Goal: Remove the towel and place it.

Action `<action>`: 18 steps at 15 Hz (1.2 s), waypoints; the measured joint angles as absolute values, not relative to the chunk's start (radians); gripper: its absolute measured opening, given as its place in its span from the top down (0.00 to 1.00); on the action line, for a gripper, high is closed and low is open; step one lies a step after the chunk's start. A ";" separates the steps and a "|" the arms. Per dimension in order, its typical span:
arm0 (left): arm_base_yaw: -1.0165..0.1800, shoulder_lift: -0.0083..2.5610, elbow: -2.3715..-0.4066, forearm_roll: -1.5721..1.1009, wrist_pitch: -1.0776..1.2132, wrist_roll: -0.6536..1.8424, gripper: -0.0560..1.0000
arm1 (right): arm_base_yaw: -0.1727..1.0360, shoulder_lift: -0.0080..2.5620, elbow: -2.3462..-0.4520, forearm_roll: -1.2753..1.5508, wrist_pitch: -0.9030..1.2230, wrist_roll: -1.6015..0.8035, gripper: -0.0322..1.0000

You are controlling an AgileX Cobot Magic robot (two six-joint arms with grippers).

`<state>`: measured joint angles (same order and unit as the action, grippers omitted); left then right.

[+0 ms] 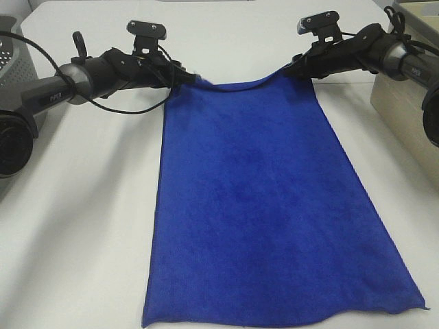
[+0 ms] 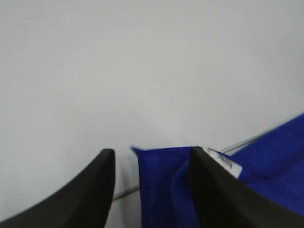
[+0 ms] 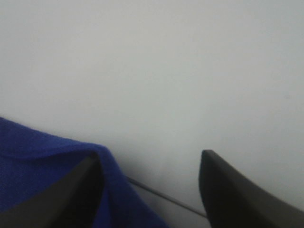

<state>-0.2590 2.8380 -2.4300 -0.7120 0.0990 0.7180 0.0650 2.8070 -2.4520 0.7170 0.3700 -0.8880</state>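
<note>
The royal-blue towel (image 1: pixel 260 205) lies spread flat on the white table (image 1: pixel 75 240), its near edge at the table's front. Both of its far corners sit slightly raised at the grippers. My left gripper (image 1: pixel 188 77) is at the far left corner. In the left wrist view the left gripper (image 2: pixel 152 152) is open, the towel corner (image 2: pixel 161 185) lies loose between the fingers, and a pale tag (image 2: pixel 228 164) shows beside one finger. My right gripper (image 1: pixel 291 66) is at the far right corner. In the right wrist view the right gripper (image 3: pixel 149 156) is open, and the towel (image 3: pixel 42 161) rests against one finger.
A grey perforated basket (image 1: pixel 17 58) stands at the far left edge. A beige box (image 1: pixel 405 89) sits at the right, with another container (image 1: pixel 418 14) behind it. Bare white table runs along both sides of the towel.
</note>
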 joint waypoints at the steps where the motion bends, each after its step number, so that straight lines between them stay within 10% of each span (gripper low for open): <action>1: -0.261 2.838 -2.430 -0.712 0.075 0.718 0.44 | 0.065 2.807 -2.452 0.717 0.371 -0.889 0.34; 9: -0.261 2.838 -2.430 -0.712 0.037 0.710 0.36 | 0.062 2.794 -2.452 0.760 0.392 -1.165 0.28; 18: -0.261 2.783 -2.430 -0.705 0.230 0.708 0.37 | 0.058 2.769 -2.452 0.536 0.744 -0.950 0.28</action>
